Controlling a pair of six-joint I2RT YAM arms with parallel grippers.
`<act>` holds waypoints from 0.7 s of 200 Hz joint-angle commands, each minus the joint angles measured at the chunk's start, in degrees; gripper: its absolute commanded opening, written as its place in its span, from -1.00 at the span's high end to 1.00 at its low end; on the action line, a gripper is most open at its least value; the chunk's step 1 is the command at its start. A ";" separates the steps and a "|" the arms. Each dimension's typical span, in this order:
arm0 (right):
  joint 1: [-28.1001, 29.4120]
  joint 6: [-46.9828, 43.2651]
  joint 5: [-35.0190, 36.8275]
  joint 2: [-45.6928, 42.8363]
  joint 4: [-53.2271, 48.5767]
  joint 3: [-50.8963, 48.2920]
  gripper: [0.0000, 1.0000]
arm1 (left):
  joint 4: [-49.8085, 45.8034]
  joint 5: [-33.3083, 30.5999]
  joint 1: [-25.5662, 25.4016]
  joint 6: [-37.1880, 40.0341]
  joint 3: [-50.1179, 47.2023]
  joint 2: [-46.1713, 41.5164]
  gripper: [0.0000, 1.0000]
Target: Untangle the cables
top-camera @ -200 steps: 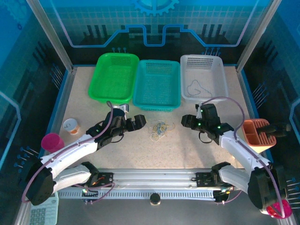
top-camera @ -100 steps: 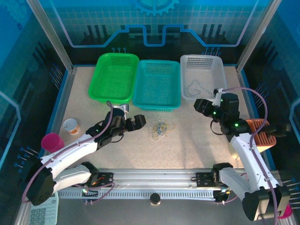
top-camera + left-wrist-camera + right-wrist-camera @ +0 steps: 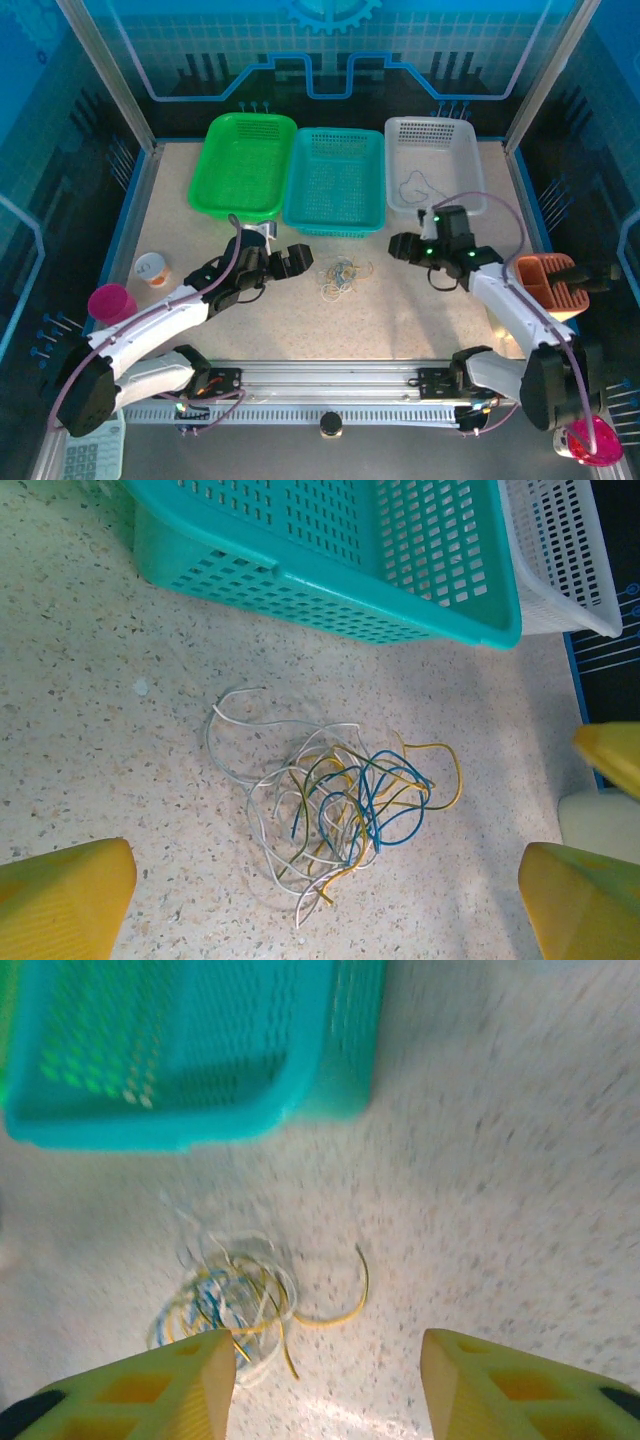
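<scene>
The cables lie as a loose tangle (image 3: 343, 276) of yellow, whitish and blue wires on the speckled table in front of the teal basket (image 3: 335, 226). One more thin cable (image 3: 414, 186) lies inside the white basket (image 3: 432, 122). My left gripper (image 3: 297, 259) hovers just left of the tangle, open, and its wrist view looks down on the tangle (image 3: 340, 800) beyond its gripper (image 3: 325, 880). To the right of the tangle is my right gripper (image 3: 398, 246), open and holding nothing. Its blurred wrist view has the tangle (image 3: 228, 1302) near the left finger (image 3: 190, 1385).
A green basket (image 3: 240, 210) stands left of the teal one. An orange holder (image 3: 550, 283) sits at the right edge. A pink cup (image 3: 110, 302) and a small white cup (image 3: 152, 268) stand at the left. The aluminium rail (image 3: 330, 385) runs along the near edge.
My right gripper swung back toward the white basket, then came forward and left again toward the tangle, its jaws narrowing a little. The left arm and the tangle stayed still.
</scene>
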 commanded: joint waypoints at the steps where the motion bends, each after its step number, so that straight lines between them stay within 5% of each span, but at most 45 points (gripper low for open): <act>1: 4.57 -1.71 5.35 3.34 2.55 -1.06 0.04 | 1.34 1.05 0.50 -0.39 1.27 0.14 -0.98; 140: 14.10 -5.38 17.85 22.35 4.23 7.05 0.19 | 1.45 1.22 0.55 -0.93 1.10 -0.10 -0.99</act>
